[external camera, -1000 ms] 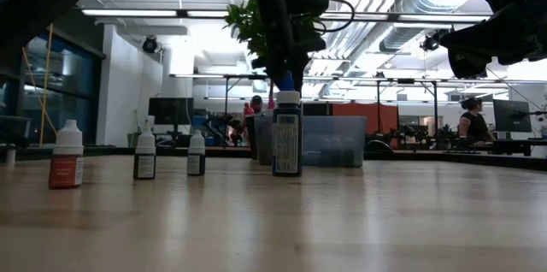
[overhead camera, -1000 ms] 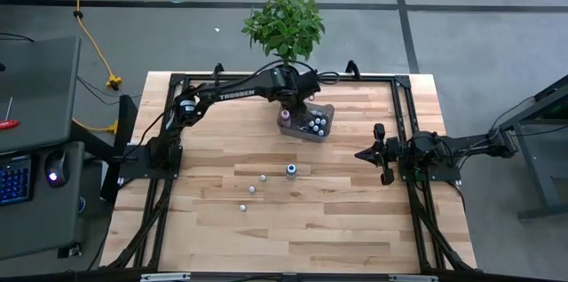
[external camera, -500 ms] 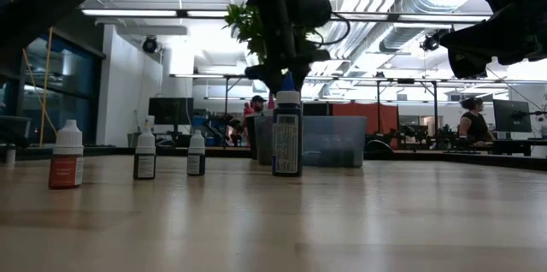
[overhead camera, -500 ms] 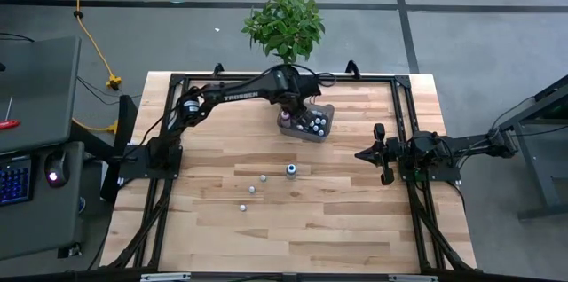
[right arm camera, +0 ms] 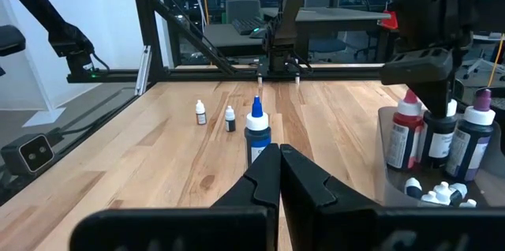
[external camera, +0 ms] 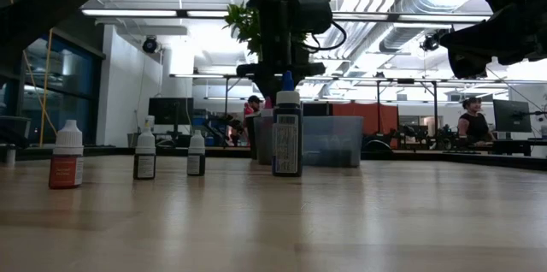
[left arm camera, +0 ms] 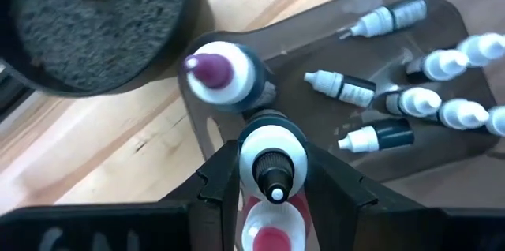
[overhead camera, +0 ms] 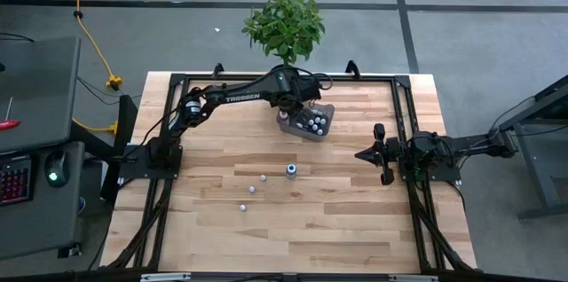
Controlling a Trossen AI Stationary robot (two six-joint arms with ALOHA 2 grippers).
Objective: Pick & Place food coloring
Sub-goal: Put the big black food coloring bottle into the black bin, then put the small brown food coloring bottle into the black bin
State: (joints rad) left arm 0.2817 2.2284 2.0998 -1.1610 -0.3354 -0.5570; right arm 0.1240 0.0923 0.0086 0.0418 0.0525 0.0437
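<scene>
Hiding its own label, the gripped bottle [left arm camera: 272, 156] stands inside the bin [left arm camera: 442, 136].

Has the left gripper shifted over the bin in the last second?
Yes. The left gripper slid slightly toward the left side of the clear bin.

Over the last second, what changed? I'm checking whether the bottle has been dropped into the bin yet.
The left claw, shut on a large white-capped dark bottle, has moved down and a little left, lowering the bottle into the clear rectangular plastic bin; no release yet. The right claw stayed shut and parked at the right side. The four loose bottles on the wooden table have not moved.
</scene>
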